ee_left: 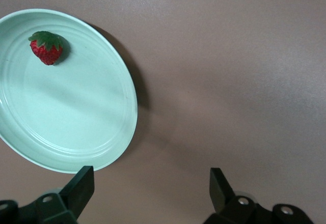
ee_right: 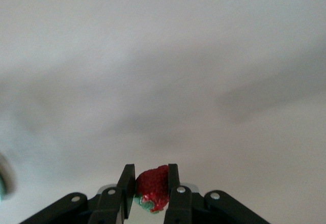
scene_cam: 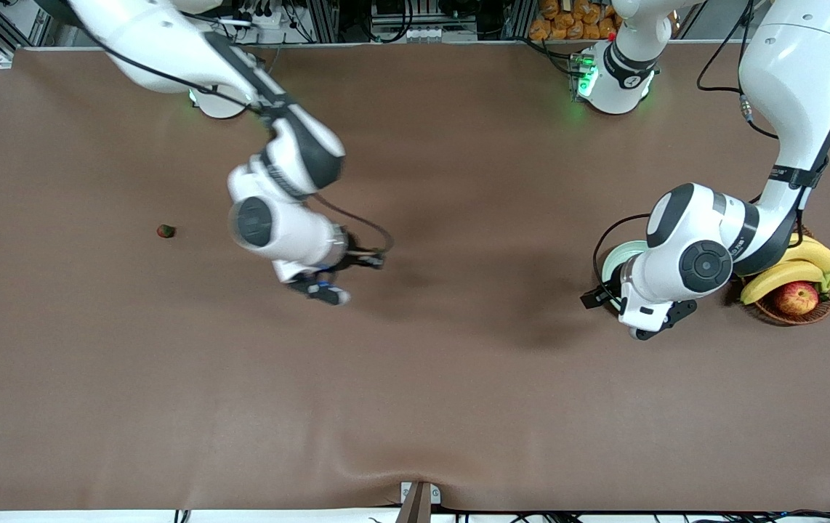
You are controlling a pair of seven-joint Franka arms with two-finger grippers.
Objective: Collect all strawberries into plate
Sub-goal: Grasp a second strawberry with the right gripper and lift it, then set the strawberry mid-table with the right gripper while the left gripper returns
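My right gripper (scene_cam: 324,290) is up over the middle of the table toward the right arm's end. It is shut on a red strawberry (ee_right: 153,187) held between its fingers. A second strawberry (scene_cam: 166,231) lies on the table toward the right arm's end. The pale green plate (scene_cam: 622,254) sits beside the fruit basket, mostly hidden under the left arm. In the left wrist view the plate (ee_left: 102,127) holds one strawberry (ee_left: 47,47). My left gripper (ee_left: 151,186) is open and empty, over the table just beside the plate's rim; it also shows in the front view (scene_cam: 640,319).
A brown wicker basket (scene_cam: 793,309) with bananas (scene_cam: 796,265) and a red-yellow apple (scene_cam: 796,296) stands at the left arm's end, beside the plate. Brown cloth covers the whole table.
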